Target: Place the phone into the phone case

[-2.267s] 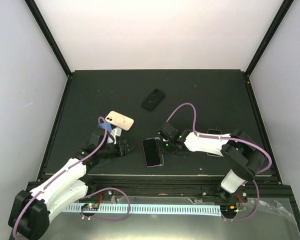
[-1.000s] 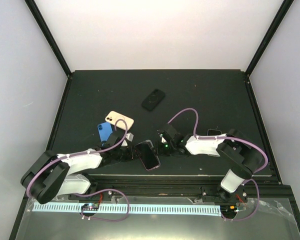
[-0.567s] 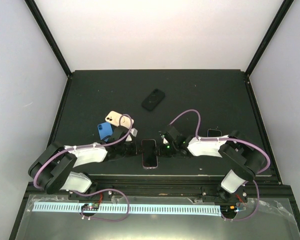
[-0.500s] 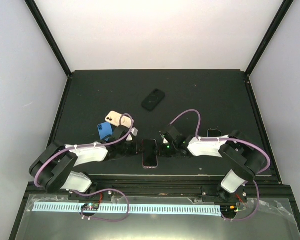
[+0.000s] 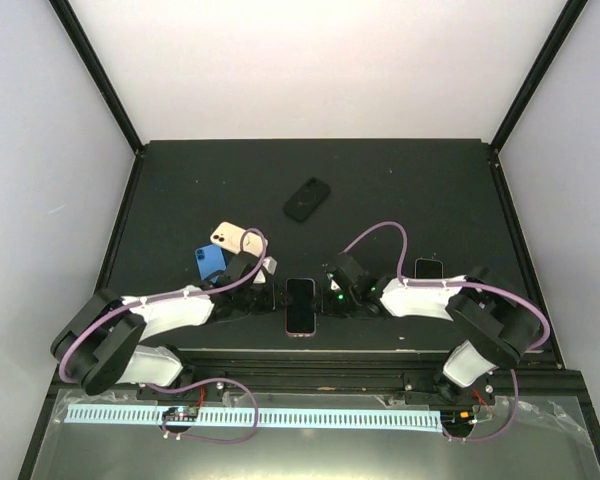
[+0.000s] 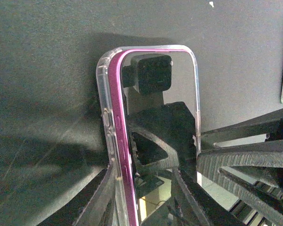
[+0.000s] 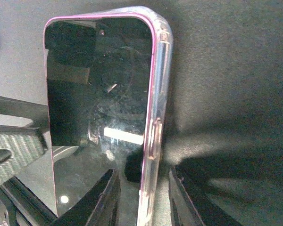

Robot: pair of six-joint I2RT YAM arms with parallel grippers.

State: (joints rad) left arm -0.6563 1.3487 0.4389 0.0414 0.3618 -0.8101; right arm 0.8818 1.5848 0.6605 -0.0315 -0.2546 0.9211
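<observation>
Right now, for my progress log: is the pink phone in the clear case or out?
In: both wrist views show the clear case wrapping the pink phone along its side and top corners. Fully snapped flush? Cannot tell.

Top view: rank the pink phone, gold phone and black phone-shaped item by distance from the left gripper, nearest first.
1. pink phone, right beside the left gripper, near edge.
2. gold phone, farther back, left side.
3. black phone-shaped item, far centre.
</observation>
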